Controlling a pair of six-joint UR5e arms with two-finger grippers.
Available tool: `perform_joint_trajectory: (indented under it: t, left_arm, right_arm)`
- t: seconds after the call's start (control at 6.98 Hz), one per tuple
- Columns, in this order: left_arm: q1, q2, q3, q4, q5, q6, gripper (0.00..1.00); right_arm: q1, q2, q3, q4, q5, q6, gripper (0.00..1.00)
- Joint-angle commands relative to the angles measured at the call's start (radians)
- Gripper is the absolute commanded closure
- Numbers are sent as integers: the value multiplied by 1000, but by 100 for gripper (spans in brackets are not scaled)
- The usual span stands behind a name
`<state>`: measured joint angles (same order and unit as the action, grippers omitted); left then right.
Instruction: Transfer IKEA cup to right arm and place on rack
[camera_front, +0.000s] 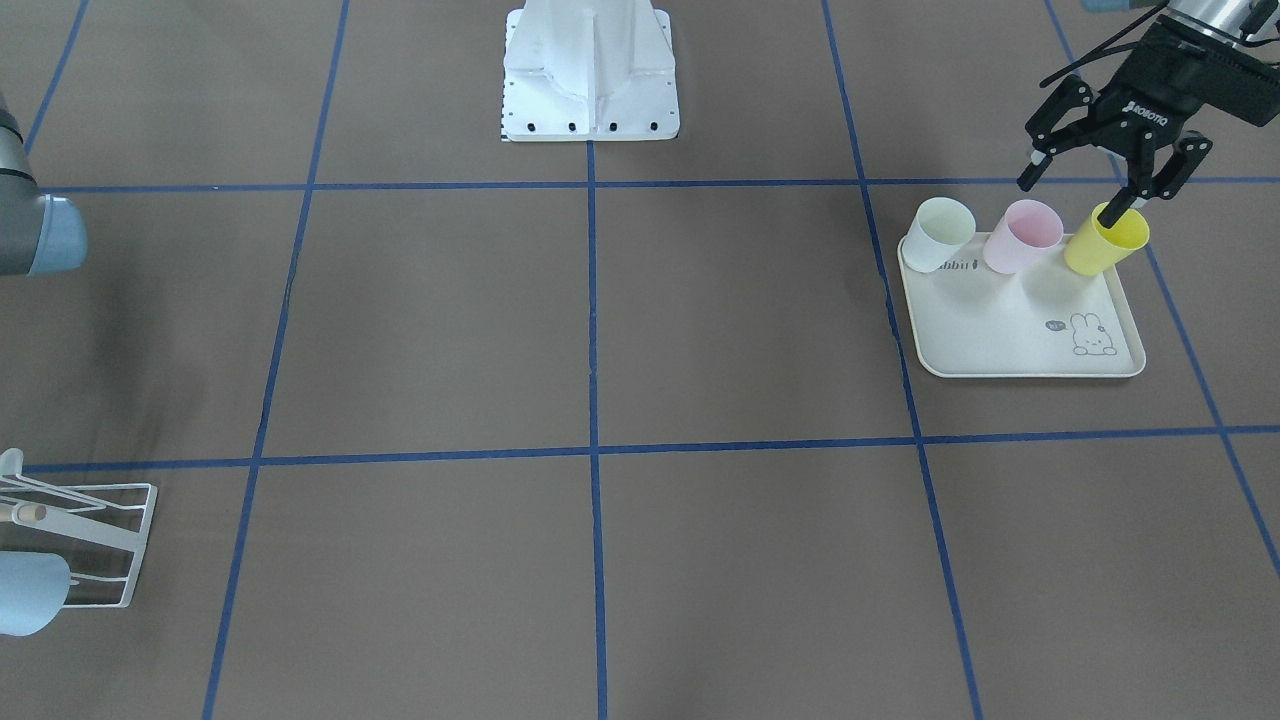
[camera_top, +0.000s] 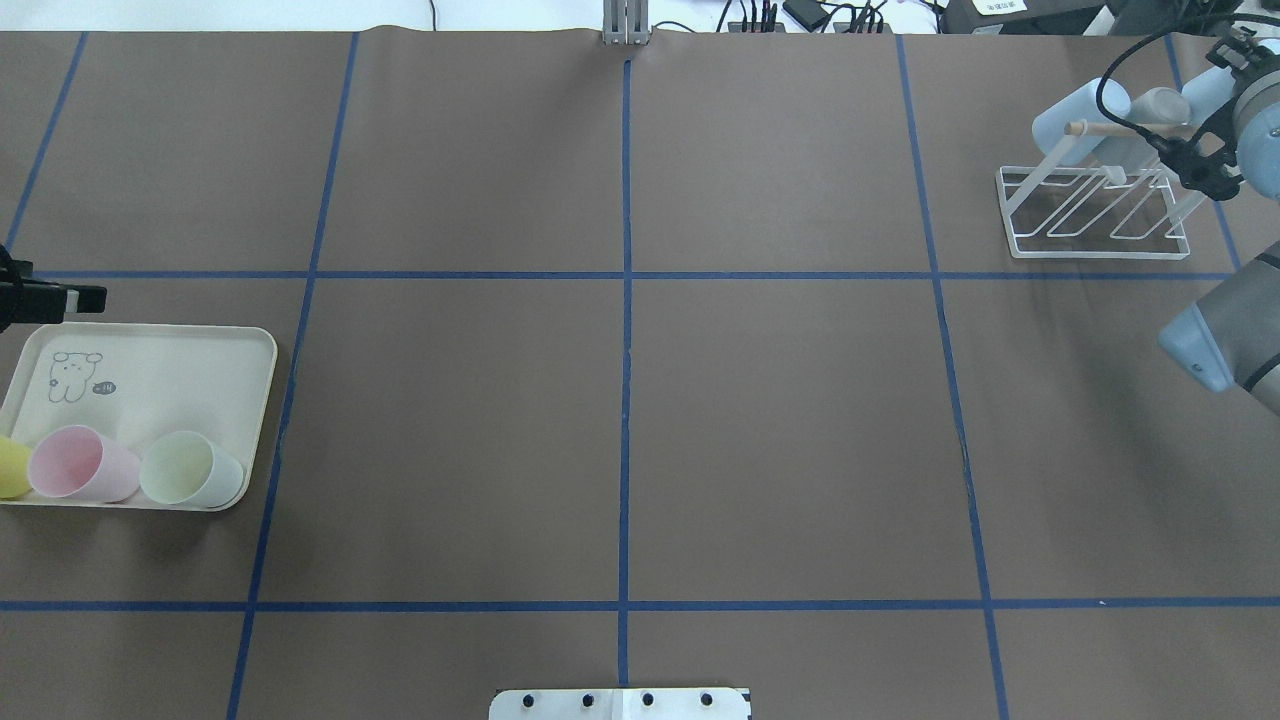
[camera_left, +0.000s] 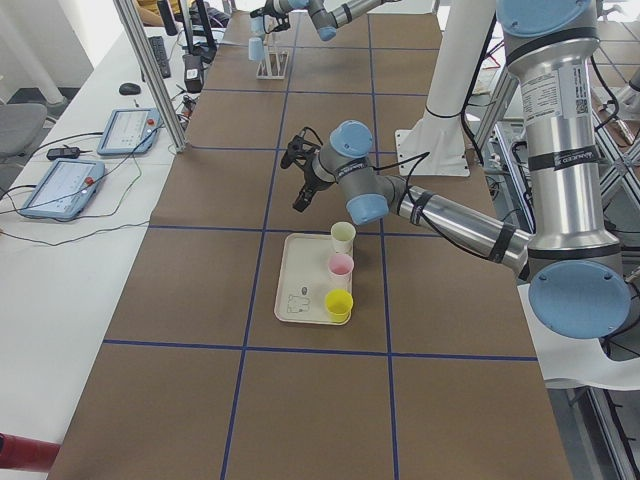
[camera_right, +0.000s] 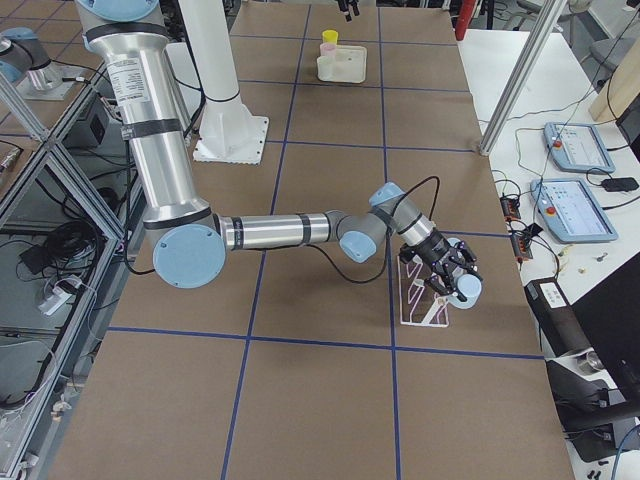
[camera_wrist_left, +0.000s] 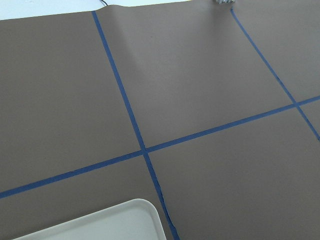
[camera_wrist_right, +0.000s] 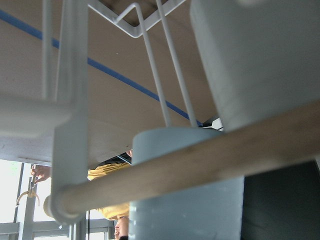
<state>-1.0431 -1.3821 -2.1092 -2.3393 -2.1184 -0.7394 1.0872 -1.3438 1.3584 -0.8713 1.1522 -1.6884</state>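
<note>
Three cups stand in a row on the cream rabbit-print tray: a yellow cup, a pink cup and a pale green cup. My left gripper hangs open above the tray's edge, holding nothing, and it touches no cup in the exterior left view. The white wire rack stands at the far right with a light blue cup on its wooden rod. My right gripper is at the rack, close to a blue cup. It is partly open, but I cannot tell whether it is gripping anything.
Blue tape lines divide the brown table into squares. The robot's white base plate sits at the table's middle edge. Tablets and cables lie on the side bench beyond the rack. A person shows behind the rack in the right wrist view.
</note>
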Motion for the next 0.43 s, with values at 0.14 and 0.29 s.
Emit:
perform_joint_trajectory:
  t: [0.14,0.29]
  left_arm:
    - [0,0,-2,0,-2,0,0]
    - [2,0,-2,0,-2,0,0]
  right_arm:
    - [-1,2,-2,0,-8,1,12]
    - [-1,0,-2,0,-8,3,4]
